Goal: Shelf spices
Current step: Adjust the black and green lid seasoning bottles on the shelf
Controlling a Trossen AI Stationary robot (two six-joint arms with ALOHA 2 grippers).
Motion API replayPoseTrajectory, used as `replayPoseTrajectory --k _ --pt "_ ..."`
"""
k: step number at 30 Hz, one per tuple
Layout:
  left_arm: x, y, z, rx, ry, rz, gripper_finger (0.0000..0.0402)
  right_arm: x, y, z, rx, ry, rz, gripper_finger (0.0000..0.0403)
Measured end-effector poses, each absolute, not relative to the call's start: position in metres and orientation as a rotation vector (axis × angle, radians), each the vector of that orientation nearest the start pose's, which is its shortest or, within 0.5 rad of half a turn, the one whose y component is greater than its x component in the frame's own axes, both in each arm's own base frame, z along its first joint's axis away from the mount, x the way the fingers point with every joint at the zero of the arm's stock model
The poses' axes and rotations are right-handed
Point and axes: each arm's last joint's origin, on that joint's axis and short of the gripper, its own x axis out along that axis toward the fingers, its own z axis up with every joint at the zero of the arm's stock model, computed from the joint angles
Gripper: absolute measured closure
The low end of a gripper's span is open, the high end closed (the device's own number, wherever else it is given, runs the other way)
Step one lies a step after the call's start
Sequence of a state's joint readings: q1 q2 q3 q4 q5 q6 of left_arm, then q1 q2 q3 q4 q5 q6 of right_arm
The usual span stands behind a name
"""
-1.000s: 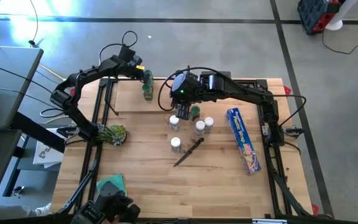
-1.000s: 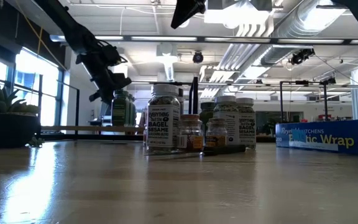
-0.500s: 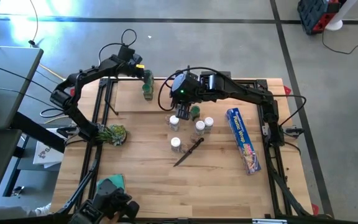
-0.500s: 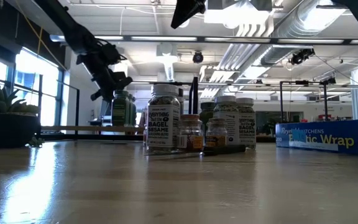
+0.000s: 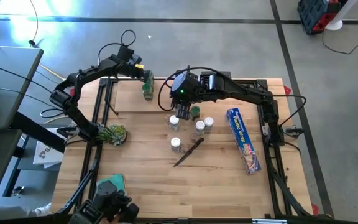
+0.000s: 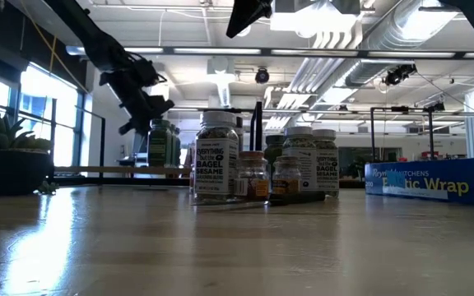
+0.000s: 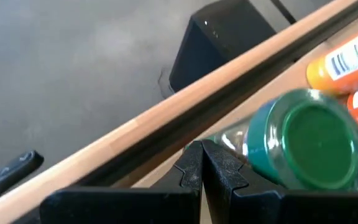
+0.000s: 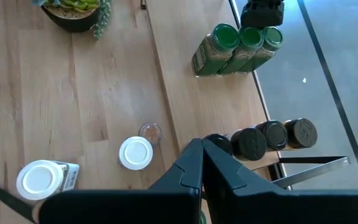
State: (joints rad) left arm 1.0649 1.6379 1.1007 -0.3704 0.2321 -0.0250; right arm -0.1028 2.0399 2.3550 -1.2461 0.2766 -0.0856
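**Spice jars partly on shelf, both grippers closed and empty**

Left gripper (image 5: 143, 73): positioned at the far edge of the table (image 5: 166, 180), over the shelf (image 8: 191, 93). The left wrist view shows its two fingers (image 7: 191, 168) pressed together with nothing between them. A green-capped jar (image 7: 309, 140) lies just beside the fingertips, right up against them.

Right gripper (image 5: 180, 107): held above the cluster of jars near the middle of the table. The right wrist view shows its fingers (image 8: 194, 165) closed together, holding nothing.

Shelf contents: the right wrist view shows three green-capped jars (image 8: 241, 46) standing upright in a row, touching one another, with the left gripper directly behind them. Further along the same plank stand four black-capped jars (image 8: 272, 137), also side by side in a row.

Table contents: several white-capped jars (image 5: 175, 144) remain on the tabletop in a loose group below the right gripper. In the low view the tallest, a sesame bagel seasoning jar (image 6: 216, 156), stands upright in front, with smaller jars beside it. A dark-handled knife (image 5: 188, 152) lies just beside the group. A blue wrap box (image 5: 243, 140) lies to the right, well apart from the jars. A potted plant (image 5: 112, 134) stands near the left edge.
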Motion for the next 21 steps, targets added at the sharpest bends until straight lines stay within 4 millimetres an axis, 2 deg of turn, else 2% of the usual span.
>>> replayPoseTrajectory --k 21 --pt "0.1677 0.2861 0.2132 -0.636 0.795 0.741 0.0401 0.4077 -0.0505 0.3953 -0.159 0.948 -0.313 0.0403"
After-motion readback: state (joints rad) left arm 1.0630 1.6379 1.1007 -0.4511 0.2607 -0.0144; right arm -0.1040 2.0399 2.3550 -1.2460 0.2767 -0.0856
